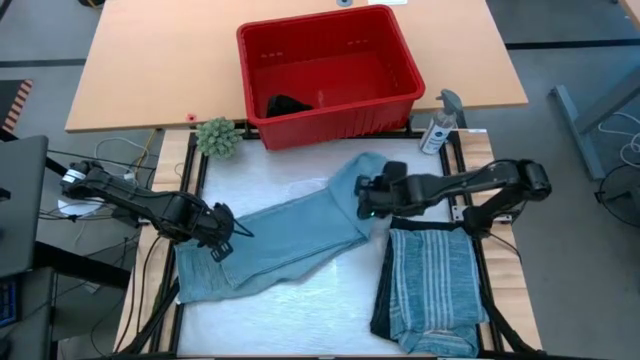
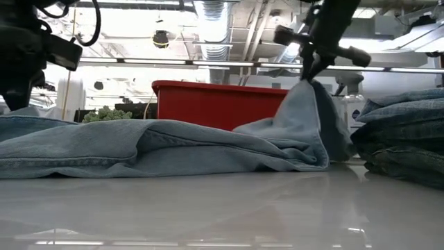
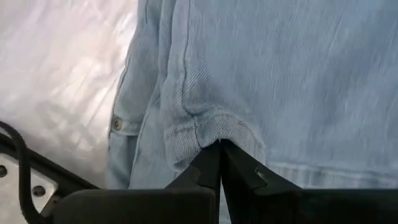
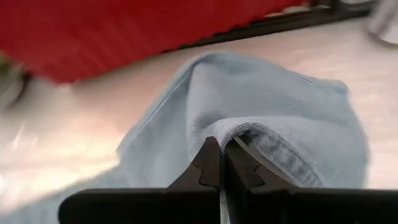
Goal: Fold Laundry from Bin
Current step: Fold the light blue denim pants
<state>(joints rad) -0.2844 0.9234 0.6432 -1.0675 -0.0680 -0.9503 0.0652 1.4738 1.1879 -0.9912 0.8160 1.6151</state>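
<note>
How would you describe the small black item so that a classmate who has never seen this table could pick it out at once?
Find the red bin at the far edge of the work surface, behind the light blue denim garment. Look inside, at its near left corner: the small black item lies crumpled on the bin's floor. It is the only laundry in the bin; every other garment lies out on the table.

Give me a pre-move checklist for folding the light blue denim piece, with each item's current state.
1. Left gripper shut on the denim piece: ok.
2. Right gripper shut on its far end, raised off the table: ok.
3. Folded striped pile lies beside the denim, apart from it: ok.
4. Red bin behind the work area, out of the way: ok.
5. Denim stretched out between the jaws: ok, it is mostly smooth.
</note>
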